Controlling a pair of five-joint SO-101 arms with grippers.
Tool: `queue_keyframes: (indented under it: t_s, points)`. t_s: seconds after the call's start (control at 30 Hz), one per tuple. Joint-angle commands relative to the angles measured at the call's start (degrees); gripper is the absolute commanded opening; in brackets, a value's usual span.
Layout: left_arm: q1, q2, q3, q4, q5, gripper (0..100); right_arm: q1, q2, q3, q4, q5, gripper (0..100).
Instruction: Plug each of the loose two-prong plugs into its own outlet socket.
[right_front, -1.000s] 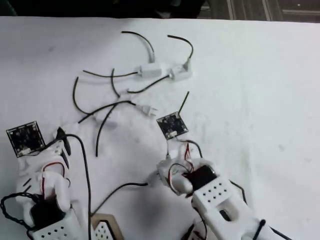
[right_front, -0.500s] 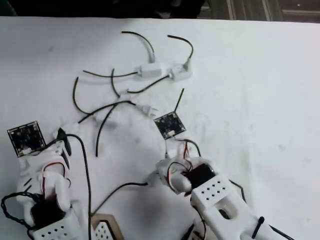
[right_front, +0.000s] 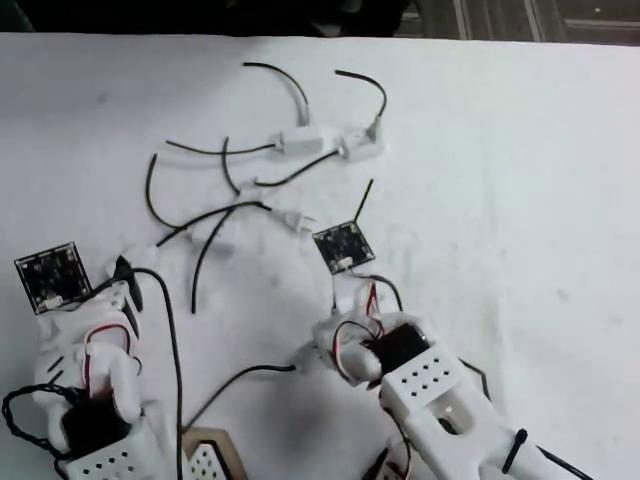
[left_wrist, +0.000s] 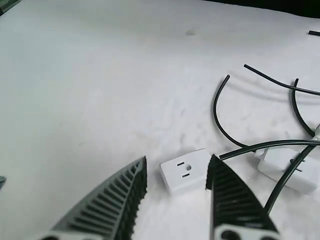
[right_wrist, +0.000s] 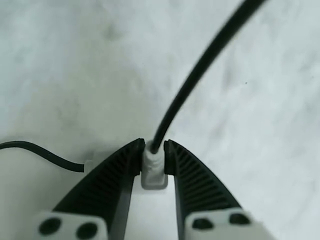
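The white table (right_front: 520, 180) spreads out under both of my arms, with my right arm (right_front: 430, 385) and my left arm (right_front: 95, 375) low at its near side

My left gripper (left_wrist: 177, 160) is released, its two ribbed fingers spread wide just over the cloth. A white socket (left_wrist: 186, 176) lies face up between their tips, its slots showing; whether either finger touches it I cannot tell. Just past the outer side of one finger lies a white block (left_wrist: 290, 172), and I cannot tell whether it is a plug or a socket

My right gripper (right_wrist: 152, 147) is clenched, grasping a small white plug (right_wrist: 153, 172) by its body between the fingertips. Its prongs are hidden from me

Ahead of my right gripper and a little to its left, a loose plug (right_front: 298, 221) lies flat on the table with its two prongs bare. Farther ahead of both grippers a white connector (right_front: 300, 140) and a second connector (right_front: 360, 148) lie side by side, well apart from me

A black cord (right_wrist: 200, 70) rises from the held plug, away from my right gripper
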Motion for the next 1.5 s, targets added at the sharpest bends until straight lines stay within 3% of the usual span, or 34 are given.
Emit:
queue_keyframes:
  t_s: [0.0,0.43,0.67,1.0,1.47]
  points:
    - [0.0,-0.5,-0.2,-1.2,-0.5,21,-1.2,4.2,1.0,3.2,-1.6,1.6]
    - [0.0,-0.5,-0.2,-1.2,-0.5,21,0.4,4.2,1.3,2.9,-0.6,1.6]
    - [0.0,-0.5,-0.2,-1.2,-0.5,21,0.6,3.7,1.2,2.8,4.4,1.6]
    - [0.0,-0.5,-0.2,-1.2,-0.5,21,0.7,3.7,0.8,2.8,18.0,1.6]
    - [0.0,-0.5,-0.2,-1.2,-0.5,21,6.9,4.3,0.4,2.8,19.9,1.6]
